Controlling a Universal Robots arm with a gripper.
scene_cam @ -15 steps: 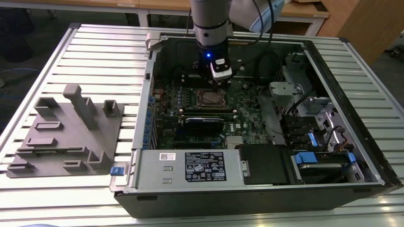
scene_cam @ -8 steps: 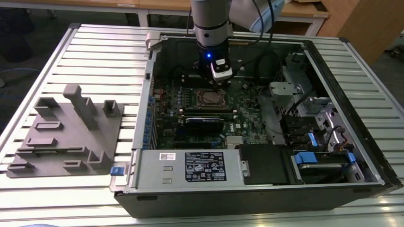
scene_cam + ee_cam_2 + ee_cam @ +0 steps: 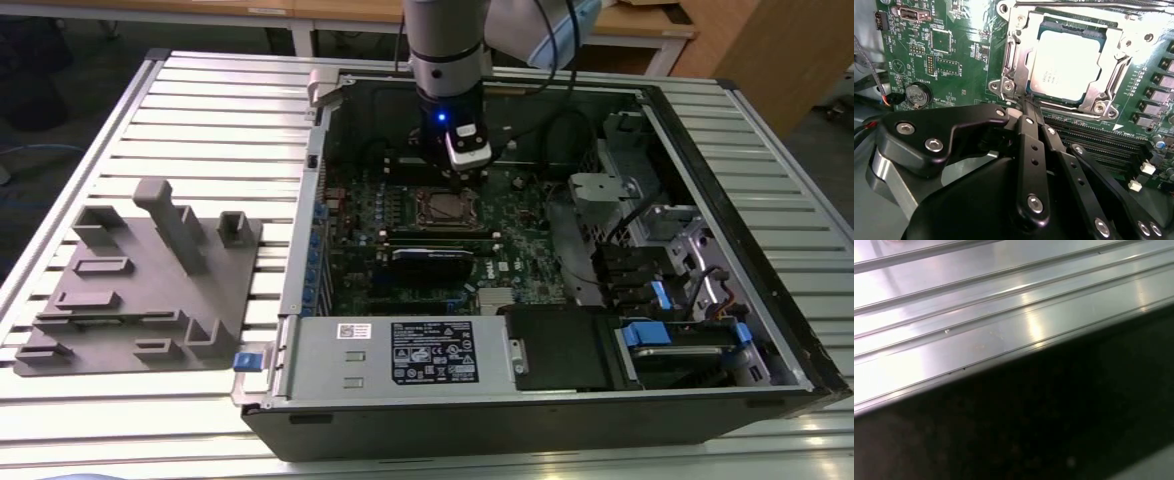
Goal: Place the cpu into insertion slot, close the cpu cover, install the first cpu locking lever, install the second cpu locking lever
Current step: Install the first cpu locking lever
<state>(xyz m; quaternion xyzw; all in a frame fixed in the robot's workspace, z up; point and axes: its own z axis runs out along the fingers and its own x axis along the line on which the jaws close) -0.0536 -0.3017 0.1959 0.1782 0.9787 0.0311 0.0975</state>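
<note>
Socket station, current state. We find the cpu seated in the insertion slot, its pale silver face showing through the window of the cpu cover, which lies flat over it. We judge the first two steps done and a locking-lever step in hand.

Gripper: black linkage fingers drawn together to a narrow tip, nothing pinched between them that we can see. The tip sits at the socket's near corner in the second wrist view, just beside a silver screw post and on or right against a thin bright rod that we take for a locking lever running along the cover's side. Whether tip and rod actually touch, we cannot tell.

Exterior view: arm hanging straight down into the open computer case, gripper just above the socket on the green motherboard. Case rests on a ribbed metal tabletop; grey fixture block well apart on the exterior view's left.

Handling notes, our judgement:
- Press on the rod itself, not on the cover plate or the chip face.
- Push down and sideways together, so that the lever slips under its retaining hook.
- Keep the closed tip clear of the memory slots just beside it.
- Expect spring resistance; a slip could scrape the board.
</note>
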